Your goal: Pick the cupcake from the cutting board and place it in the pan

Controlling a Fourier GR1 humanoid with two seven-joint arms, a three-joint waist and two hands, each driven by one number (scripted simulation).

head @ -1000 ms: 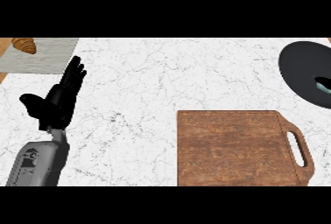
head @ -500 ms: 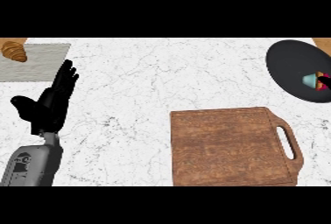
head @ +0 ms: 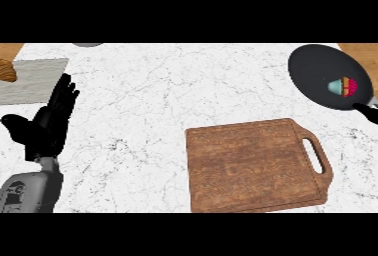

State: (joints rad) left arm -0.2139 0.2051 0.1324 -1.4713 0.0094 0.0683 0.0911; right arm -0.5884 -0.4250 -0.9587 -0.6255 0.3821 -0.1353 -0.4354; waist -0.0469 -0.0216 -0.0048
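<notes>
Only the left hand (head: 46, 125) shows clearly, at the view's left edge above its grey forearm (head: 29, 192). Its fingers (head: 63, 97) are straight and lie close together, pointing up the counter, with the thumb (head: 16, 125) stuck out to the side; they hold nothing and touch nothing. A black tip (head: 367, 111) at the right edge, just below the pan, may belong to the right hand or to the pan's handle; I cannot tell which.

At upper right, the cupcake (head: 343, 86) lies on its side inside the dark pan (head: 317, 67), near its right rim. Well below it, the wooden cutting board (head: 247, 165) lies flat with its handle slot toward the right.

Everything rests on a white marble counter (head: 170, 85). At upper left, a grey mat (head: 33, 80) carries a brown pastry (head: 6, 71), partly cut off by the edge. Strips of wood show at both upper corners.
</notes>
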